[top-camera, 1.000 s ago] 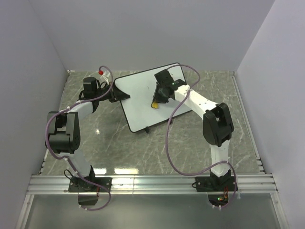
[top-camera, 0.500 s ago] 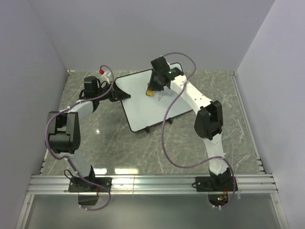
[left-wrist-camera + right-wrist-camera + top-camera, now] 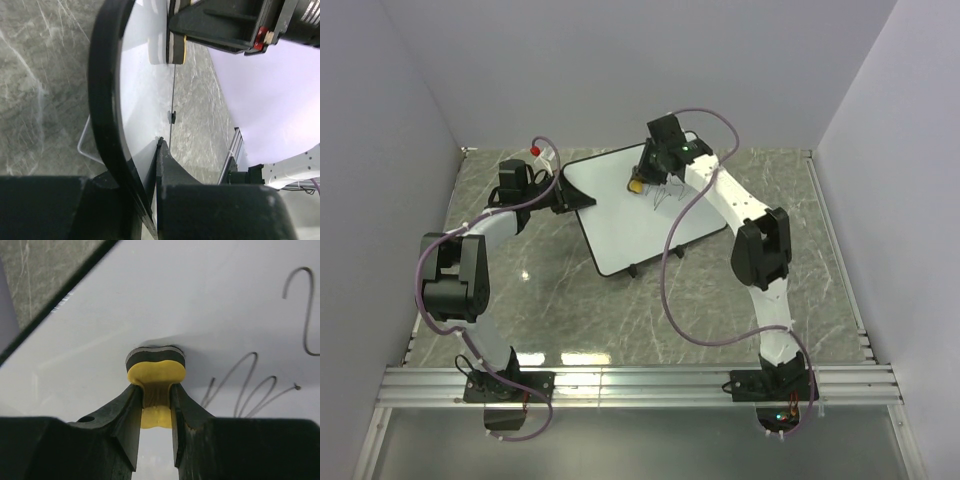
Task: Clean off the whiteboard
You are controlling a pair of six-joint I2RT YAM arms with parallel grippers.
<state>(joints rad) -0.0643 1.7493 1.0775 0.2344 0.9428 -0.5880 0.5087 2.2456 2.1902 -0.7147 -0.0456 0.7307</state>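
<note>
The whiteboard rests, turned askew, on the far middle of the marble bench. The left tool is clenched on the board's left rim (the black edge is pinched between its fingers). The right tool grasps a yellow eraser, whose dark pad is pressed on the white surface just left of the grey pen marks.

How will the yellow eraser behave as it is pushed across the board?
Probably soft and springy: the eraser bulges and pinches in at the waist where the right gripper squeezes it. Likely light, since a narrow pinch holds it. Its flat dark felt face appears to meet the whiteboard, so it should slide with some drag rather than roll.
</note>
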